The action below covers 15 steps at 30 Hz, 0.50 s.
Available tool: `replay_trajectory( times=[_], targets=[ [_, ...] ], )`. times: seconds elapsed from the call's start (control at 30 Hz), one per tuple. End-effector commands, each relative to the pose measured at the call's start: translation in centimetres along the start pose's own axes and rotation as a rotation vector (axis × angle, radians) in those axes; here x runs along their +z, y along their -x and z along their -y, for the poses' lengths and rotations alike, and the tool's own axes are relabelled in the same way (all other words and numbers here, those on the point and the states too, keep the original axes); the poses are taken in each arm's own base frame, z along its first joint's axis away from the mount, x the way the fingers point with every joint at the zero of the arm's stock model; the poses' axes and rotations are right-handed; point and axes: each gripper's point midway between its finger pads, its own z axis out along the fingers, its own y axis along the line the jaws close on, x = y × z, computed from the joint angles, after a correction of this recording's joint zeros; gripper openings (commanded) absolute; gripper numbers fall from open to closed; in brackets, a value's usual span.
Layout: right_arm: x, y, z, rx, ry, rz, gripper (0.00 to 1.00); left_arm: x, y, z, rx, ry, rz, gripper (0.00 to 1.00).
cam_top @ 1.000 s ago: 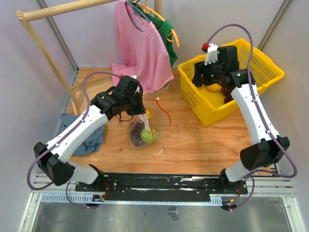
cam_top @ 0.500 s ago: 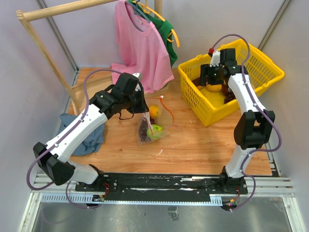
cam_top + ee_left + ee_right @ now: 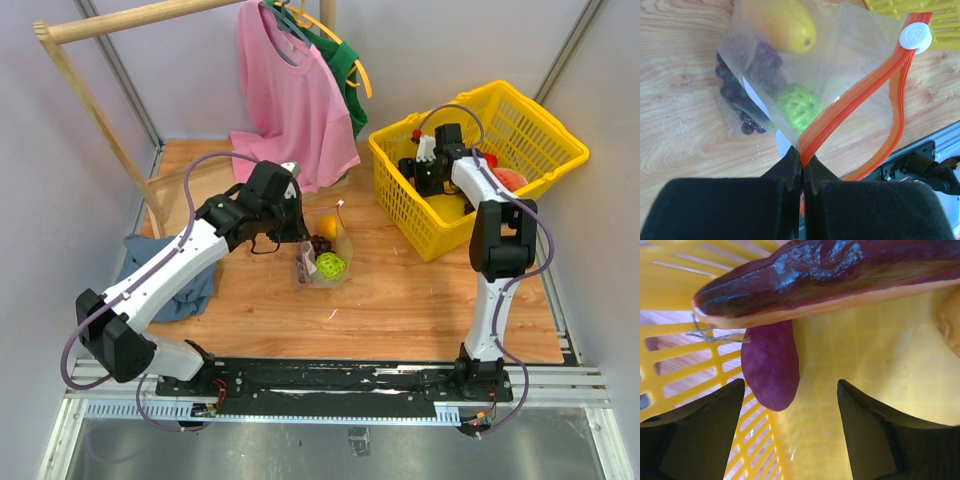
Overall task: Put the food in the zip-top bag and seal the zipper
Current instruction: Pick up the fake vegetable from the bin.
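While the left gripper (image 3: 801, 159) pinches the zipper (image 3: 850, 99) of the bag (image 3: 855, 55) resting on the table (image 3: 400, 300), the right gripper (image 3: 791, 390) points down into the basket (image 3: 540, 135), spread wide and empty, over dark red food (image 3: 771, 365) that is partly cut off.

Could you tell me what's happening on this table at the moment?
The left claw is shut on the orange zipper of the zip-top bag, holding that edge up. A yellow fruit, purple grapes and a green fruit already sit inside, and the zipper is not yet sealed. The right claw is open inside the yellow basket, poised over a dark red piece, apparently to pick more food.
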Motion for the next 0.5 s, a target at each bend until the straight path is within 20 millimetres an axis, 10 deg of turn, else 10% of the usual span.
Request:
replay_trajectory(
  times=[0.0, 0.47],
  targets=[
    [1.9, -0.2, -0.2, -0.021, 0.08, 0.008, 0.76, 0.1, 0.4, 0.6, 0.02, -0.026, 0.001, 0.0],
    [6.5, -3.1, 1.6, 0.048, 0.091, -0.054, 0.72, -0.9, 2.0, 2.0, 0.018, -0.049, 0.013, 0.0]
  ],
)
